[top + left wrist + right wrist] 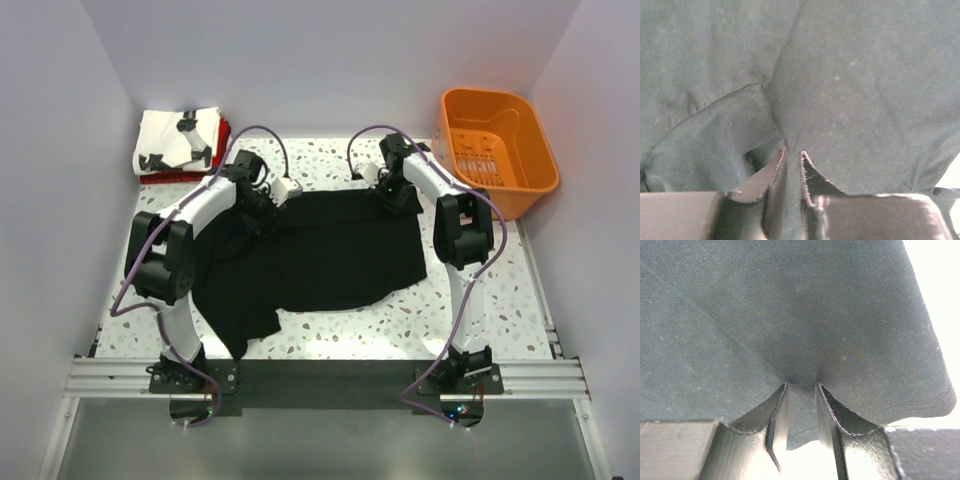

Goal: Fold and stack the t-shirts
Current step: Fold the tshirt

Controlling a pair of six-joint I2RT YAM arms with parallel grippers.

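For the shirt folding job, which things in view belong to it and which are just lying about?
Belongs to the job:
large plain black cloth t-shirt, pinched by left gripper and right gripper
white cloth t-shirt with black printed figures
red cloth t-shirt under it

Just lying about:
orange plastic basket, far right corner

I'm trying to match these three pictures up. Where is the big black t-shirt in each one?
Top view: black t-shirt spread mid-table, between the arms.
Left wrist: fills the picture, pinched in the left claw.
Right wrist: fills most of it, pinched in the right claw.
Shared landmark: the shirt's far edge, gripped by both claws.
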